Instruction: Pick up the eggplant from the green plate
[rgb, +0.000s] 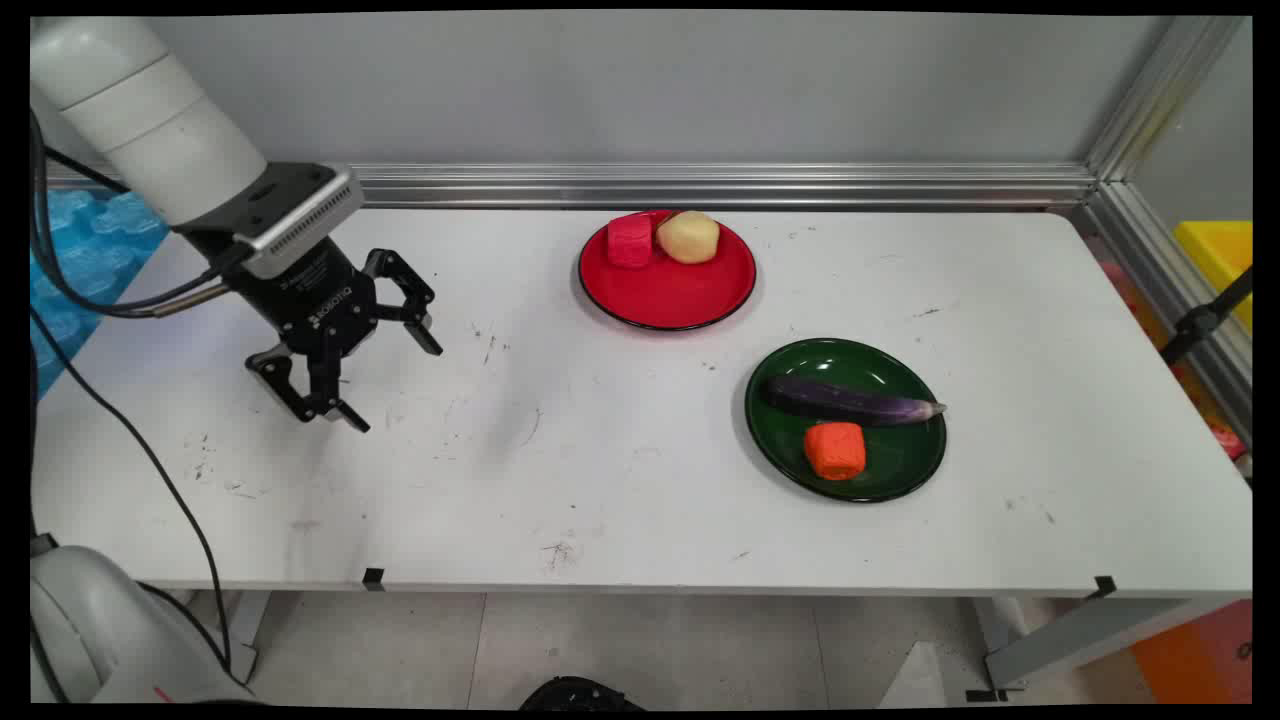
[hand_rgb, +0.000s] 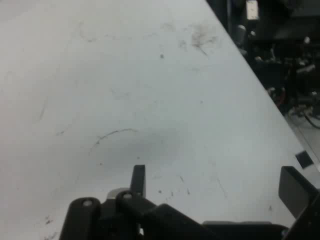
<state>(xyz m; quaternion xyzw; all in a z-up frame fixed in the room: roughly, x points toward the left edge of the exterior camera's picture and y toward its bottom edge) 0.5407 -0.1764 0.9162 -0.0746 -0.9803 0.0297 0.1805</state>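
Two jaws apart, tilted over table (rgb: 620, 480)

**Hidden, cropped and unclear parts**

In the hand view the end effector (hand_rgb: 215, 187) is cut by the bottom edge: only its linkage and the two finger tips show, and the right finger (hand_rgb: 296, 192) runs off the right edge. Beyond the worktop's (hand_rgb: 125, 90) near edge lies a dark, blurred clutter that cannot be identified. In the main view the pink block (rgb: 630, 241) sits beside the yellow potato (rgb: 689, 237) on the red plate (rgb: 667, 295); a yellow bin (rgb: 1220, 258) is cropped at the right edge
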